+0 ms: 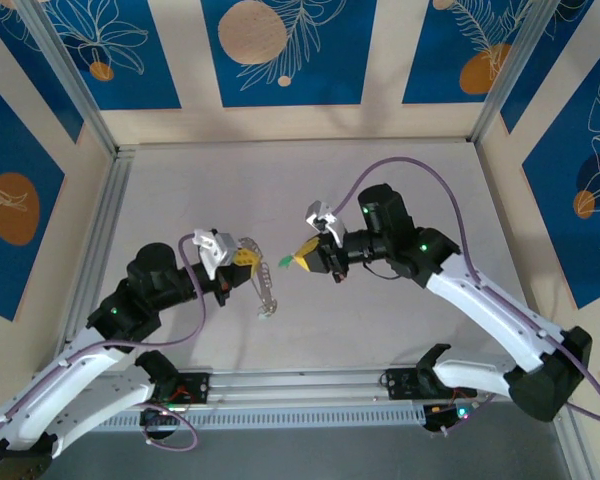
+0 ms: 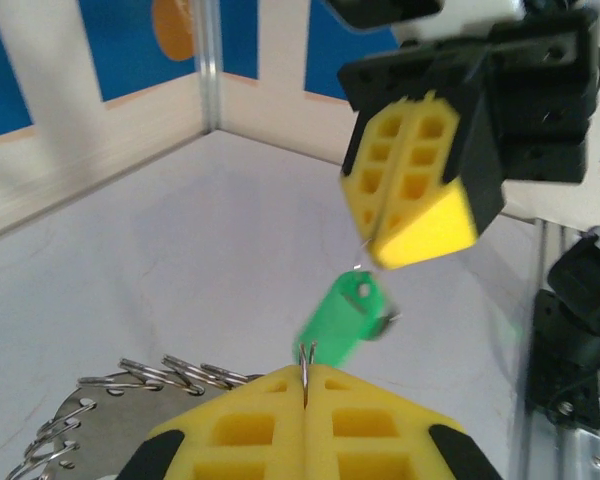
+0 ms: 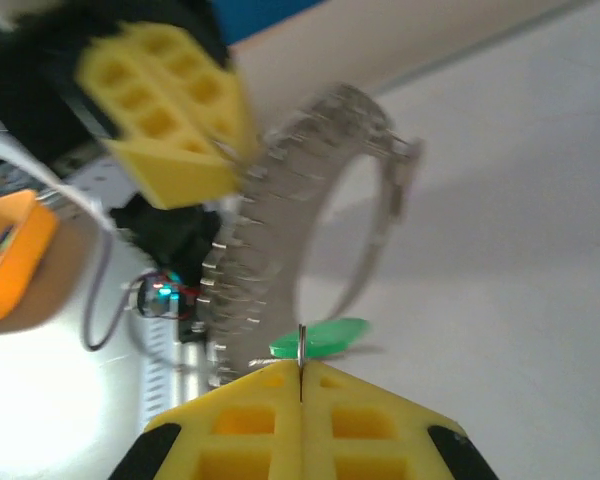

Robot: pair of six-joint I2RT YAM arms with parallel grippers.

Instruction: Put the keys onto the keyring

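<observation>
The left gripper [image 1: 244,257] is pinched shut on the thin silvery metal keyring [image 1: 263,292], which hangs below it and looks blurry. The right gripper [image 1: 305,262] is squeezed shut on the tiny green-headed key [image 2: 345,315] (its blade is mostly hidden), held up between both grippers.

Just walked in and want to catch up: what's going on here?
Both arms meet above the table. The left claw is shut on thin wire, apparently the keyring, with its flat metal plate hanging below. The right claw is shut and seems to hold the green key toward it. Whether the key is threaded yet is unclear.
</observation>
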